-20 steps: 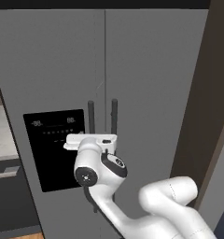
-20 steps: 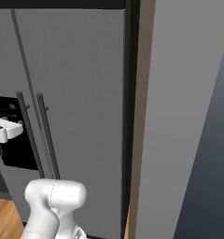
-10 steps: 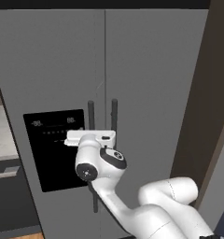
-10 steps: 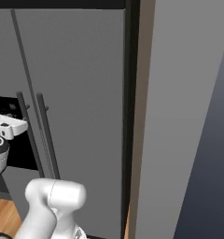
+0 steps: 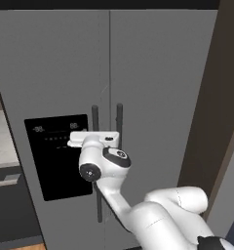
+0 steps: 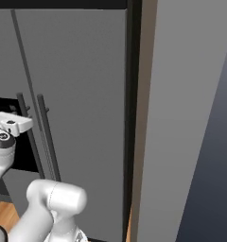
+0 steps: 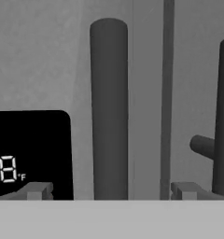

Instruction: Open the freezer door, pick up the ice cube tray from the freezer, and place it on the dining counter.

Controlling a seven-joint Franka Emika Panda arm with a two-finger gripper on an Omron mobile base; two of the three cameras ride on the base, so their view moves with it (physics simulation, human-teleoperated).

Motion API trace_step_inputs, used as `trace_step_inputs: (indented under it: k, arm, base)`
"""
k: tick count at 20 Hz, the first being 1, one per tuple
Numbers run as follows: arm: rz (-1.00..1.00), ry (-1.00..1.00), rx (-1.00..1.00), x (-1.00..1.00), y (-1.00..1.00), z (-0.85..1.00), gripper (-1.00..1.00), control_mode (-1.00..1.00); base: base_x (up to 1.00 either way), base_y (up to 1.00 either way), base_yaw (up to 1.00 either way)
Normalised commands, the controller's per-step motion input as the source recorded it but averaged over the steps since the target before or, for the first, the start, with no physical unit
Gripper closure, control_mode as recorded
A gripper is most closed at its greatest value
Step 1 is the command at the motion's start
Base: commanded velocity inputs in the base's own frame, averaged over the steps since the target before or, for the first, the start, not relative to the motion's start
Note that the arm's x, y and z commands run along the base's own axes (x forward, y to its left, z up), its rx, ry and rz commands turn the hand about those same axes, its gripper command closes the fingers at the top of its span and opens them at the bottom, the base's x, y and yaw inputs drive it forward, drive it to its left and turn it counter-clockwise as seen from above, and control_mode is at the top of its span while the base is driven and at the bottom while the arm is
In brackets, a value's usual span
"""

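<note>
Claw [image 7: 109, 190] open wide, fingertips [image 7: 37, 190] straddling dark vertical bar handle [image 7: 108, 112], not touching. Handle belongs to tall matte-grey freezer door [image 5: 55, 73], shut, with black rectangular dispenser panel [image 5: 53, 156] just left of it. Plain grey door [image 5: 158, 88] beside, with own dark bar handle [image 5: 119, 117].

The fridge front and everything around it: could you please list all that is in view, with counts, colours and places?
freezer door: one, matte grey, left half of the fridge, shut.
dispenser panel: one, black, low on the freezer door.
freezer handle: one, dark vertical bar, between the gripper's fingertips.
plain door: one, grey, right half.
plain door's handle: one, dark bar.
side panel: one, grey, right of the fridge.
gripper: one, open, at the freezer handle.
</note>
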Motion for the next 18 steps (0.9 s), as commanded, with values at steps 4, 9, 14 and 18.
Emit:
trace_step_inputs:
  k: [4,9,14,18]
  arm:
    - [0.0,0.0,0.0,0.18,0.0,0.0,-1.0,-1.0]
    - [0.0,0.0,0.0,0.21,0.0,0.0,-1.0,-1.0]
    - [0.0,0.0,0.0,0.21,0.0,-0.03,-1.0,-1.0]
    - [0.0,0.0,0.0,0.05,0.0,0.0,1.0,-1.0]
  base:
    - [0.0,0.0,0.0]
    - [0.0,0.0,0.0]
    - [0.0,0.0,0.0]
    - [0.0,0.0,0.0]
